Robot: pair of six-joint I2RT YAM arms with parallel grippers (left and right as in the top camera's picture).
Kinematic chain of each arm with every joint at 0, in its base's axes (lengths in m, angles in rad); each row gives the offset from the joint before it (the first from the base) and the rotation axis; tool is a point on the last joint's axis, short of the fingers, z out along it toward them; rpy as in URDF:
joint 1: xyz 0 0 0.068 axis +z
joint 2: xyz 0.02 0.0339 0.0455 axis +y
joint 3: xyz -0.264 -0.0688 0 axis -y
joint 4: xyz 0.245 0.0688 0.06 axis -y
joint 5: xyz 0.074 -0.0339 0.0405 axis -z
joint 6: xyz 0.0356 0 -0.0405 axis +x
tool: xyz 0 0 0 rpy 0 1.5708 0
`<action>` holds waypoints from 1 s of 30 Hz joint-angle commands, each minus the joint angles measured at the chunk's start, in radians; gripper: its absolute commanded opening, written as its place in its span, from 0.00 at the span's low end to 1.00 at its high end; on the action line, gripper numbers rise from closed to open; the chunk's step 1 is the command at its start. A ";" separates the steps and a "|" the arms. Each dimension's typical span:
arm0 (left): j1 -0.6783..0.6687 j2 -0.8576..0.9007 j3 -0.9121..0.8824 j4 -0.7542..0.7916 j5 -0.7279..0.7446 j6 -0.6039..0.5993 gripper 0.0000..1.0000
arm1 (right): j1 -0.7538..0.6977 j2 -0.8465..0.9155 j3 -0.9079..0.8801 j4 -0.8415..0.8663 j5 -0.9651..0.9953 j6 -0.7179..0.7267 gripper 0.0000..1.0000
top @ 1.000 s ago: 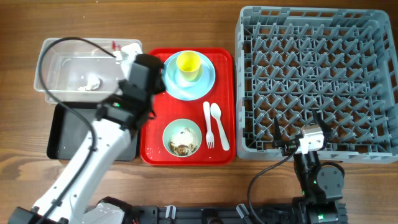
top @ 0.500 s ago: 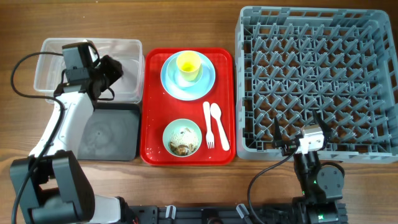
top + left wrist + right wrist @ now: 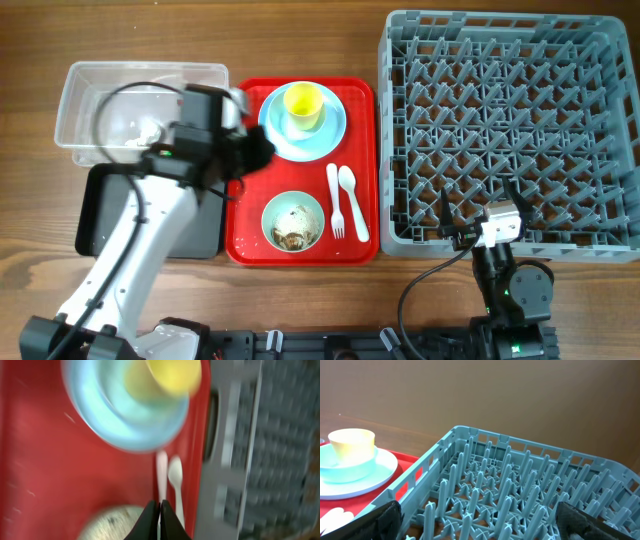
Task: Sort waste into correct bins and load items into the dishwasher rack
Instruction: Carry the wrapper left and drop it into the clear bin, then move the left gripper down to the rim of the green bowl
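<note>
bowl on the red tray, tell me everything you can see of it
The bowl is round and pale blue-green, plastic by the look of it, with a plain rim. It stands upright on the near middle of the red tray, below the plate. Inside lie brownish food scraps and a white crumpled lump. The fork lies just to its right, a narrow strip of tray between them. No gripper touches it. The left wrist view shows only its blurred rim.
</note>
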 commanded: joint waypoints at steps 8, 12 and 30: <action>-0.602 0.155 -0.004 -0.127 -0.312 -0.029 0.16 | -0.002 -0.005 -0.001 0.003 -0.010 0.001 1.00; -0.669 0.157 -0.004 -0.145 -0.445 -0.056 0.23 | -0.002 -0.005 -0.001 0.003 -0.010 0.001 1.00; -0.708 0.336 -0.006 -0.279 -0.537 -0.077 0.12 | -0.002 -0.005 -0.001 0.003 -0.010 0.001 1.00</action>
